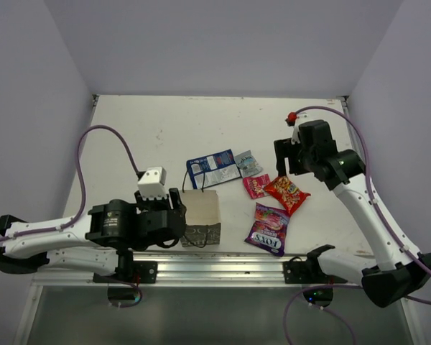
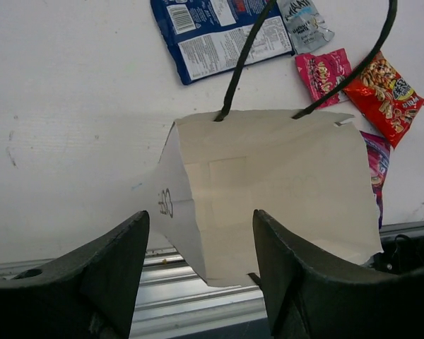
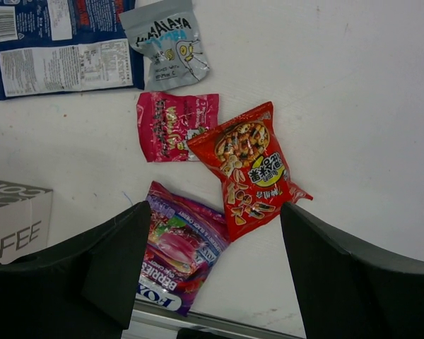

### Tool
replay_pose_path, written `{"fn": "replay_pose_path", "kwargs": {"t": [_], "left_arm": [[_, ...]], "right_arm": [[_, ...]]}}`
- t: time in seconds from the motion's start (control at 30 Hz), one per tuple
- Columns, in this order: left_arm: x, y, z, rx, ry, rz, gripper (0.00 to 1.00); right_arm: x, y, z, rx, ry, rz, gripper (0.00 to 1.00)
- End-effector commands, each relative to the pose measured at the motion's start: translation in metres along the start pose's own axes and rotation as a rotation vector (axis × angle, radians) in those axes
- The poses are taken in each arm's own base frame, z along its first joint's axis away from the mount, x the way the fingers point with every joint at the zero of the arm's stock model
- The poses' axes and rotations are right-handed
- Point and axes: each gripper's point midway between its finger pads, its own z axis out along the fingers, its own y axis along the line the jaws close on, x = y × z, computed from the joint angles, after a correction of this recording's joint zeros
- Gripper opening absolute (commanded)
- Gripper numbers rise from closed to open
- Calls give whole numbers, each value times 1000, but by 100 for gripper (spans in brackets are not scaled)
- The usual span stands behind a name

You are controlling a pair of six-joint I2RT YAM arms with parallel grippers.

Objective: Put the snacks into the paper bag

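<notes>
Hovering wide open and empty, the right gripper (image 3: 215,210) is nearest the red packet (image 3: 253,169), lying slantwise on the table (image 1: 144,129) just ahead of it, right of the paper bag (image 1: 202,210) at the open, empty left gripper (image 2: 200,219).

Blue-and-white packet (image 3: 56,56) cropped at top edge; purple packet (image 2: 378,166) half behind bag (image 2: 268,183)

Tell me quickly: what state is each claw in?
Left claw: open, paper bag corner between its jaws, ungripped.
Right claw: open, empty, above the snacks.
</notes>
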Motion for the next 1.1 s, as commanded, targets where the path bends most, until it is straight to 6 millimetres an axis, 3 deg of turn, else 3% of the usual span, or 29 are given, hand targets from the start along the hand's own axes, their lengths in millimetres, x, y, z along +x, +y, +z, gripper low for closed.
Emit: {"fn": "replay_pose_path", "kwargs": {"t": [0.0,0.17,0.63,0.7,0.8,0.83,0.93,1.07], "left_arm": [[-12,14,5,-37,-80,-61,64],[-8,23,11,-32,-99,-89,58],[1,7,32,17,-69,-52,49],[1,7,36,14,-66,-43,42],[-1,7,36,1,-67,-37,18],[-1,10,37,-21,-65,-30,2],[-1,9,37,-26,-59,-19,0],[1,3,39,-15,-45,-10,0]], "right_arm": [[-7,10,5,-46,-26,-5,78],[-7,18,17,-70,-14,-3,78],[-9,25,21,-92,-22,-3,78],[-9,27,23,-100,-23,-5,77],[-11,33,30,-123,-27,-10,77],[-12,35,32,-133,-29,-11,77],[-25,43,48,-159,-54,-11,79],[-44,71,74,-266,-71,-15,80]]}}
